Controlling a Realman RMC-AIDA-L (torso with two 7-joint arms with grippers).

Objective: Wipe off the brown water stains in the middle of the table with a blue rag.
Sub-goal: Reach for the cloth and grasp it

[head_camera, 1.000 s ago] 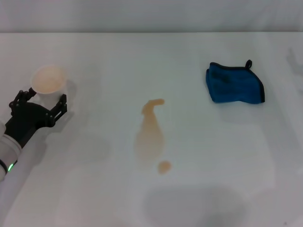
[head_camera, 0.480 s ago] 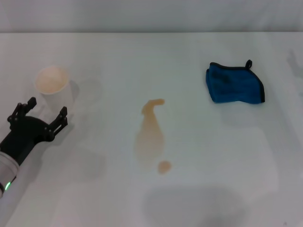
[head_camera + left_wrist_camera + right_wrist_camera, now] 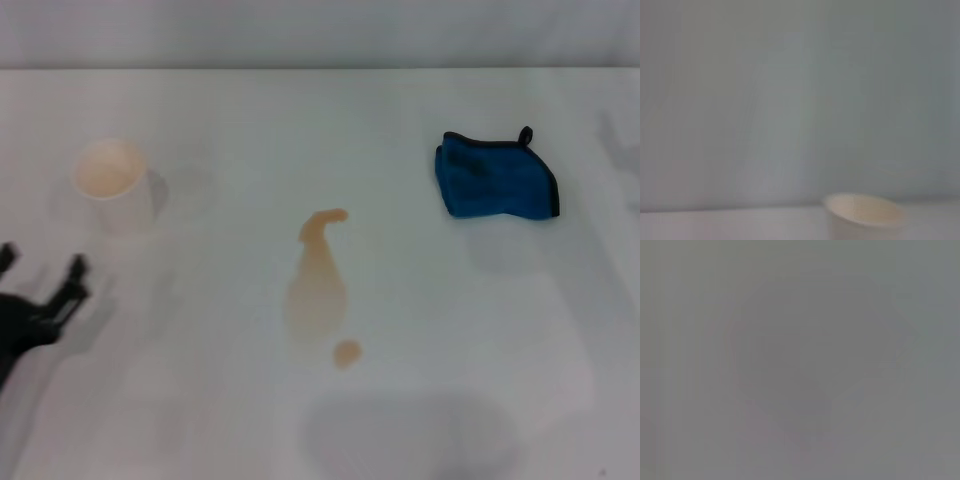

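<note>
Far right of the spread left claw lies the blue rag.

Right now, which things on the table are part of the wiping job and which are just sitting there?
Part of the job:
- blue rag, lying untouched on the right
- brown water stains, mid-table, unwiped
- table

Just there:
- cup, standing on the left, tan inside
- left tool, open and empty, near the table's left edge, apart from the cup
</note>
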